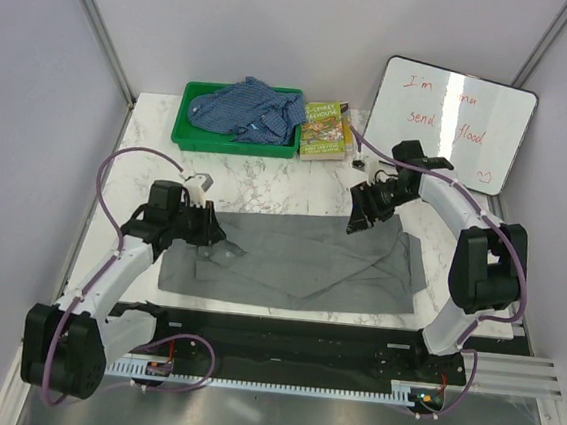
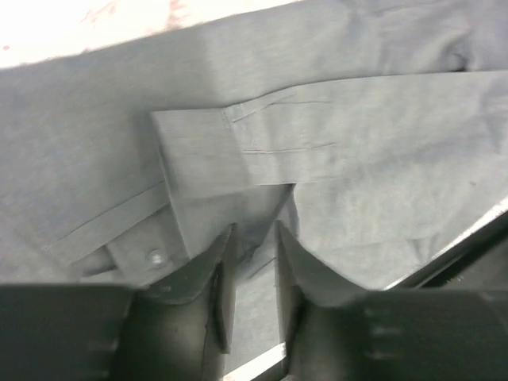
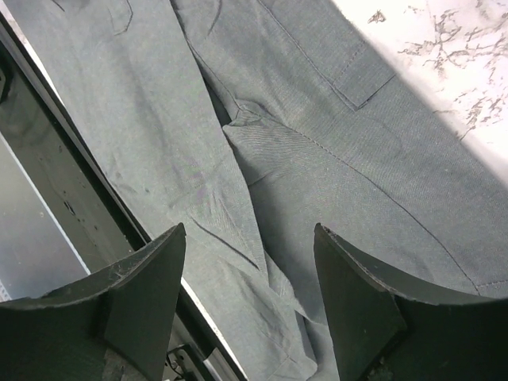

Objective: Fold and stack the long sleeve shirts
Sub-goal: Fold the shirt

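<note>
The grey long sleeve shirt (image 1: 299, 264) lies flat across the near half of the table, its sleeves folded in over the body. A sleeve cuff (image 2: 198, 151) rests on the body just ahead of my left gripper (image 2: 254, 230). That left gripper (image 1: 216, 234) sits low at the shirt's left edge, its jaws a narrow gap apart with nothing pinched. Above the shirt's right part hovers my right gripper (image 1: 358, 220), which in the right wrist view (image 3: 250, 230) is wide open and empty over the grey cloth (image 3: 317, 175). The blue checked shirt (image 1: 248, 109) lies crumpled in a green bin (image 1: 185, 135).
A book (image 1: 324, 129) lies beside the bin at the back. A whiteboard (image 1: 453, 118) with red writing leans at the back right. The black rail (image 3: 63, 175) runs along the table's near edge, right under the shirt's hem. White marble table (image 3: 444, 48) shows beyond the shirt.
</note>
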Motion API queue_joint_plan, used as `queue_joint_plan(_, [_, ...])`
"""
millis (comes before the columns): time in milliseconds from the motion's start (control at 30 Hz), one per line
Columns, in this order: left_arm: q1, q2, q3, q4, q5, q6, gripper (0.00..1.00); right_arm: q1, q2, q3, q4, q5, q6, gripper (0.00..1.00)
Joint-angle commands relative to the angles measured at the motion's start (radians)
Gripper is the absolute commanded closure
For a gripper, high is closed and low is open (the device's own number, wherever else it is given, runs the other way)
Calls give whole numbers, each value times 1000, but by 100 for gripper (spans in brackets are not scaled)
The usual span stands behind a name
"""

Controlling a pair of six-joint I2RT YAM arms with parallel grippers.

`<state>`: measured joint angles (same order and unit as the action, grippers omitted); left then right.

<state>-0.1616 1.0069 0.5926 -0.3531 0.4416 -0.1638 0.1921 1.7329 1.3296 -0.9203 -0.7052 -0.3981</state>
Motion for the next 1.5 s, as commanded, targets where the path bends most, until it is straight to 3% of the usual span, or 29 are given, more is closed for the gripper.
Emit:
queue_joint_plan(0, [40, 70, 71, -76, -106, -74, 59, 17, -21, -1, -11, 38, -24, 28])
queue_joint_plan(100, [69, 84, 136, -133, -43, -63, 57, 39, -38, 3, -41, 94, -36, 30])
queue_joint_plan(200, [50, 82, 191, -115, 116, 74, 50, 58, -65, -9, -68, 145, -48, 38])
queue_joint_plan(367, [-38, 220, 329, -244, 63, 340, 51, 125, -47, -88, -66, 257, -47, 51])
queue_joint_plan(600, [-42, 504, 469, -463, -47, 621, 57, 158, 83, -107, 9, 360, -5, 54])
queue_joint_plan(933, [-47, 686, 496, -411, -101, 598, 59, 147, 336, 78, 100, 573, -28, 57])
queue_joint_plan(1100, [-76, 756, 538, -412, -58, 566, 60, 83, 418, 224, 104, 697, -82, 57])
queue_joint_plan(1233, [-200, 754, 532, -464, -28, 561, 60, 15, 380, 302, 25, 633, -110, 48])
queue_joint_plan(1333, [-237, 751, 538, -481, 46, 524, 60, -3, 297, 353, -66, 543, -88, 44])
queue_joint_plan(1467, [-239, 736, 588, -500, 130, 475, 60, -3, 191, 304, -112, 480, -68, 42])
